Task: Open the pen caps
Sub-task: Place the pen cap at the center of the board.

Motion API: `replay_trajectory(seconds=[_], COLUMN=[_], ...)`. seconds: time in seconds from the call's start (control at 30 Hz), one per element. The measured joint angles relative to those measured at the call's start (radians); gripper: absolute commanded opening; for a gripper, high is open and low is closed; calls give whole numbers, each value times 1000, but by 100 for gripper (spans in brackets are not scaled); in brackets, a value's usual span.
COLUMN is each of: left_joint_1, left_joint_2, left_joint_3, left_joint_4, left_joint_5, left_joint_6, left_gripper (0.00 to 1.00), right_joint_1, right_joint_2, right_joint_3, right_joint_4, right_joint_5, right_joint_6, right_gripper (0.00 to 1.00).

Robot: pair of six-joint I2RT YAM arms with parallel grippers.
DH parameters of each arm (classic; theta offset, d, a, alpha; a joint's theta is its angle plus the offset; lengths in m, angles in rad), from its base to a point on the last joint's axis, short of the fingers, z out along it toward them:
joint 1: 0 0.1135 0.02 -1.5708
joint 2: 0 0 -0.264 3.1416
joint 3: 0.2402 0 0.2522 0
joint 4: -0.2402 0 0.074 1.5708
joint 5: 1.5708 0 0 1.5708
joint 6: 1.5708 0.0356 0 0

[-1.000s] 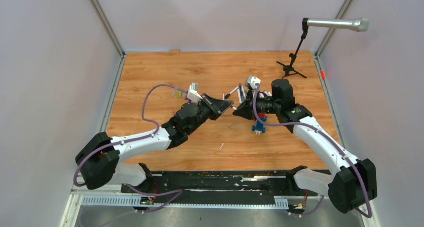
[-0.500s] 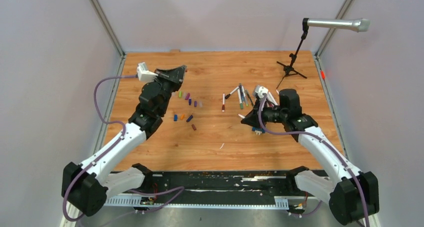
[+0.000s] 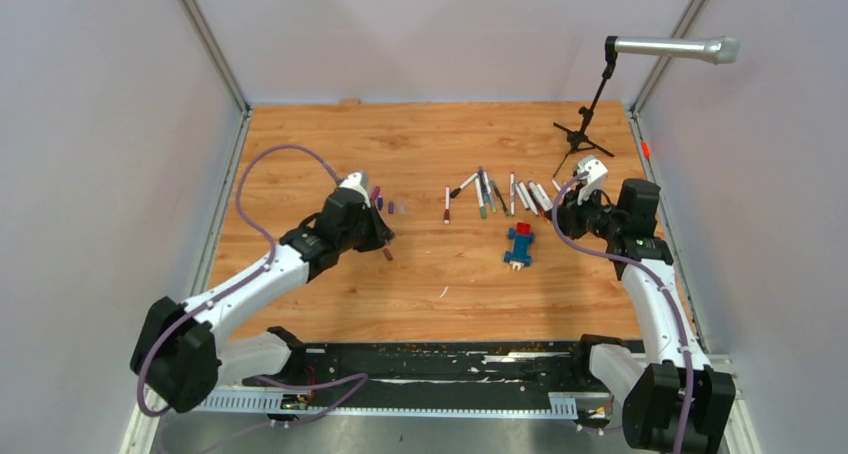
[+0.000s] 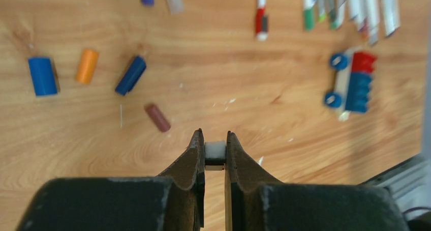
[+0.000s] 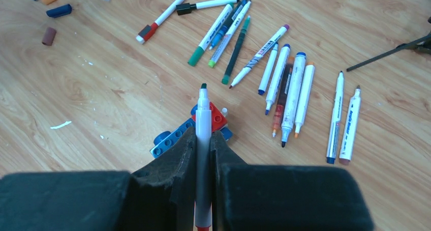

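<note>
My left gripper (image 4: 214, 134) is shut on a small pen cap (image 4: 215, 152), seen end-on, pale with a dark band. It hovers well above the wood near the loose caps: blue (image 4: 42, 76), orange (image 4: 87, 65), dark blue (image 4: 130, 75) and brown (image 4: 157, 117). In the top view the left gripper (image 3: 383, 236) sits over these caps at centre left. My right gripper (image 5: 203, 131) is shut on a white pen (image 5: 203, 114) with a bare dark tip and a red rear end. In the top view it (image 3: 563, 211) is at the right end of the pen row.
Several uncapped pens (image 3: 500, 194) lie in a row at the centre back, also shown in the right wrist view (image 5: 284, 83). A blue-and-red block (image 3: 518, 245) lies in front of them. A microphone stand (image 3: 585, 134) stands at the back right.
The grippers met mid-table, then parted. The left arm swung out to the back left, then came down over the loose caps. The right arm drew back to the right with the pen.
</note>
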Motion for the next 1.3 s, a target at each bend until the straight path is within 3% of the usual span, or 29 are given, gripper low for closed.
replay_trajectory(seconds=[0.2,0.33,0.4,0.5,0.67,1.03,1.3], left_joint_1=[-101,-119,-126,-132,-142,-142,-141], left_joint_2=[218,385,460,543,625,642,479], left_joint_3=[68,168,220,289,357,410,429], left_joint_4=[-97,-126,-142,-173,-209,-290,-298], left_joint_5=[-45,-92,-114,-140,-162,-179,-192], left_joint_6=[84,91,91,99,120,164,221], left_gripper=[0,12,13,16,31,58,63], right_joint_1=[-48,-73,-78,-82,-92,-122,-147], right_joint_2=[1,1,1,1,1,32,107], right_joint_3=[-14,-15,-18,-23,-30,-30,-5], right_joint_4=[0,0,0,1,0,3,-3], right_joint_5=[-4,-10,-11,-15,-19,51,147], right_joint_6=[-14,-16,-16,-16,-16,-17,-22], right_gripper=[0,0,0,0,0,0,0])
